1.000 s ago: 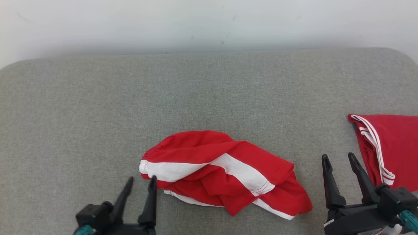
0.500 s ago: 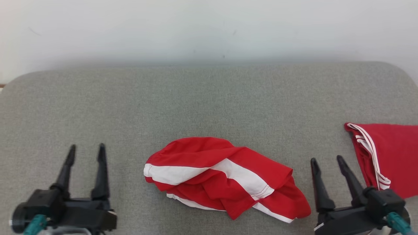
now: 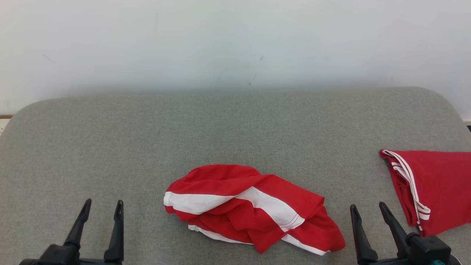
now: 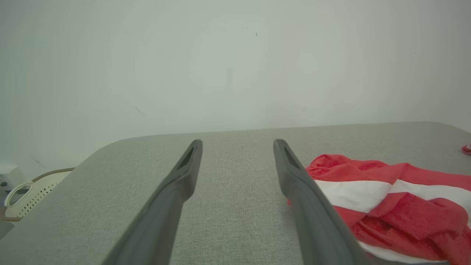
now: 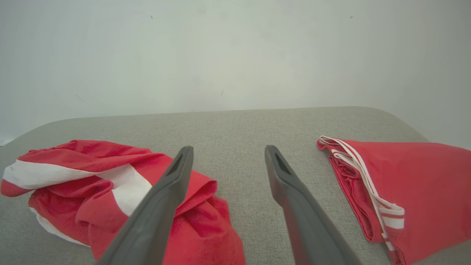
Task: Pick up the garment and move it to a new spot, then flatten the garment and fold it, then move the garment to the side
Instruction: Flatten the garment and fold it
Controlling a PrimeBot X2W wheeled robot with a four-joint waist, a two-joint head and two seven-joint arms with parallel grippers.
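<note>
A crumpled red garment with broad white bands (image 3: 254, 208) is lying at the near middle of the grey padded fabric surface (image 3: 235, 125). The left gripper (image 3: 103, 201) is hovering left of it and the right gripper (image 3: 368, 205) right of it, both gaping wide, holding nothing. A folded red white-striped cloth (image 3: 438, 184) is lying further right.

You've got bare grey pad (image 3: 235, 125) along the far edge and left side; crumpled garment (image 3: 250, 206) blocks near-centre, folded red cloth (image 3: 438, 184) the right edge.
</note>
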